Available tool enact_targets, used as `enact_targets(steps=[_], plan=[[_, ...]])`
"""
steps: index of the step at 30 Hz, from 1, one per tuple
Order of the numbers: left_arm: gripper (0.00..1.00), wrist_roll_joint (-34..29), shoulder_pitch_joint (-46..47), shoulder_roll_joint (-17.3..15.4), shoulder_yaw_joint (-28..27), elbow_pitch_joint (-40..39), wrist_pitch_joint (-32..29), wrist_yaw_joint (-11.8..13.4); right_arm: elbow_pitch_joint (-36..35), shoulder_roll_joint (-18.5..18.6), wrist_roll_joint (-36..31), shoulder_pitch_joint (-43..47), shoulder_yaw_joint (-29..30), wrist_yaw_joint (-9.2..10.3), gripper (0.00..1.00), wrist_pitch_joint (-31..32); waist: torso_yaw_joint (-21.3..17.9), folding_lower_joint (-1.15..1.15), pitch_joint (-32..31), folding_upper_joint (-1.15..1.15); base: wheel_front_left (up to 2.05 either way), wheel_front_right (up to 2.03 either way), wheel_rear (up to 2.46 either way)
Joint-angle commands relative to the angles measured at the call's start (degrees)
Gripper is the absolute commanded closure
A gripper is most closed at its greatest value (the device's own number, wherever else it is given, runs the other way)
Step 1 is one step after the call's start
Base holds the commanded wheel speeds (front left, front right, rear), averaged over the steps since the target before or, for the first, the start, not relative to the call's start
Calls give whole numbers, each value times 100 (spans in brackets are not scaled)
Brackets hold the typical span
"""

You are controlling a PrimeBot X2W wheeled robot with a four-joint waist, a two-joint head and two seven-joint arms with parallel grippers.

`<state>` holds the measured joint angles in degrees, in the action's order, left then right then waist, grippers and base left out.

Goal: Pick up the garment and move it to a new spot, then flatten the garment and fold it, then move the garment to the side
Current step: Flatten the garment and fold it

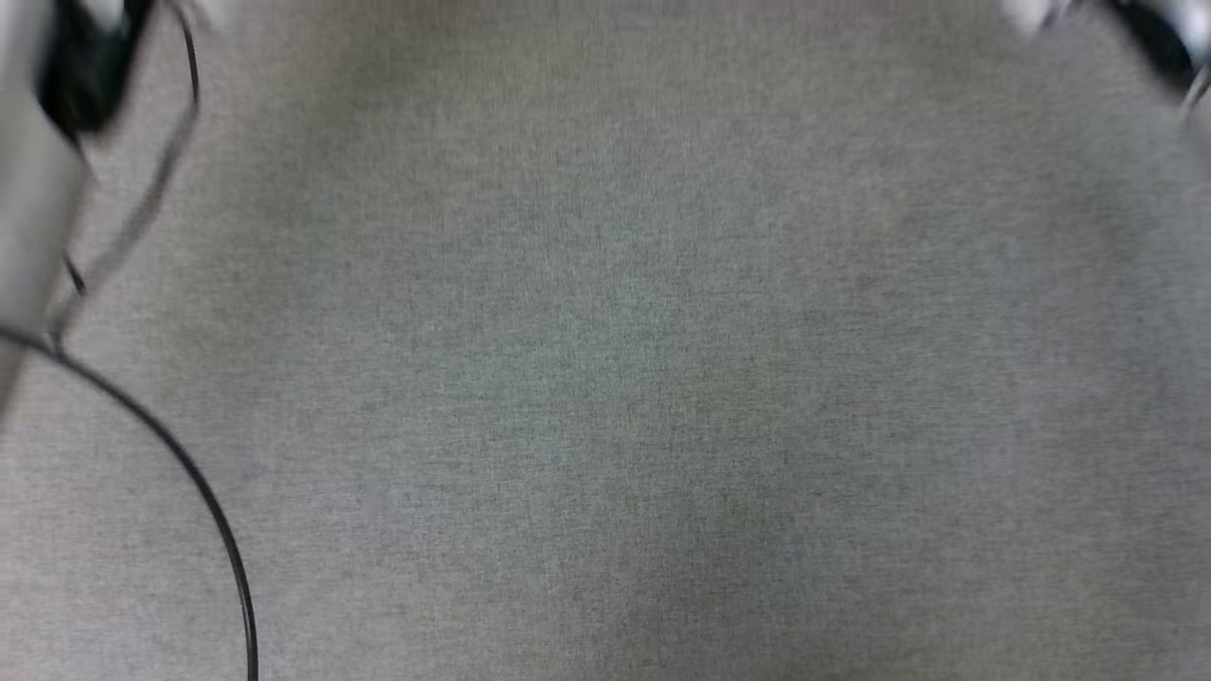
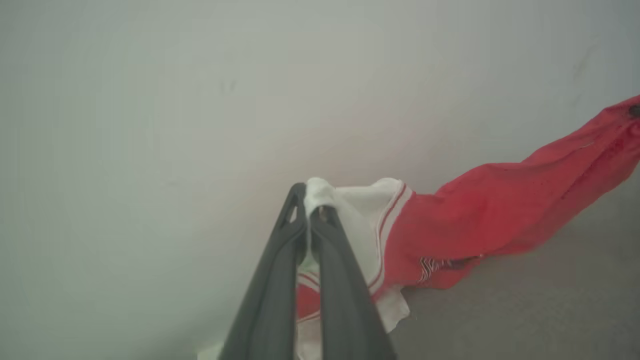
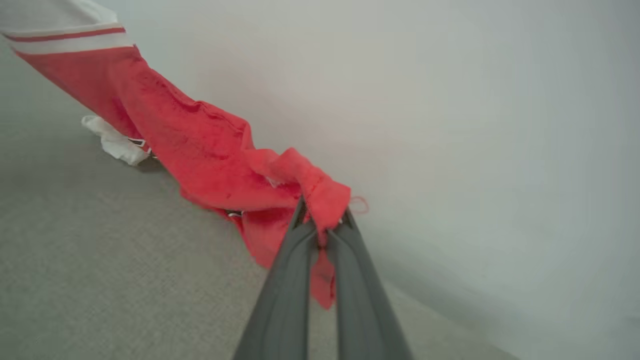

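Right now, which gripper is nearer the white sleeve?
Left. The left gripper pinches the white sleeve itself; the right gripper holds the red end of the garment, away from it.

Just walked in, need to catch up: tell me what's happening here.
The robot holds the garment stretched between both hands. The left hand is shut on its white sleeve, the right hand on a bunched red edge. The garment sags between them, its lower folds near the grey surface. It is not yet flattened or folded.

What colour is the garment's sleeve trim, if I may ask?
The trim is red-and-white striped, clearest in the left wrist view.
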<state>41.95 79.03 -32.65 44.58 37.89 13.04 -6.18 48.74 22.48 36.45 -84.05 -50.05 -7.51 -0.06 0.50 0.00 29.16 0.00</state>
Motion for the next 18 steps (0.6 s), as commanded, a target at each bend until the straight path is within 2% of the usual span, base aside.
enact_targets(steps=[1, 8, 12, 18], plan=[[100, 48, -406, -62, 50, -128, 50, 55, -45, 45, 106, 292, -96, 4, 100, -64, -20, 0, -230, 0, 0, 0, 0], [100, 311, -2577, -441, 238, -1215, 132, 605, -355, 321, 595, 1590, -718, 4, 100, -286, -20, 0, -911, 0, 0, 0, 0], [100, 569, -3834, -775, 273, -2097, 117, 1118, -593, 480, 857, 2291, -998, 4, 100, -413, -43, 0, -1313, 0, 0, 0, 0], [100, 932, -5523, -1285, 409, -3380, 76, 1950, -993, 909, 1176, 3231, -1251, 4, 100, -519, -73, 0, -1789, 0, 0, 0, 0]])
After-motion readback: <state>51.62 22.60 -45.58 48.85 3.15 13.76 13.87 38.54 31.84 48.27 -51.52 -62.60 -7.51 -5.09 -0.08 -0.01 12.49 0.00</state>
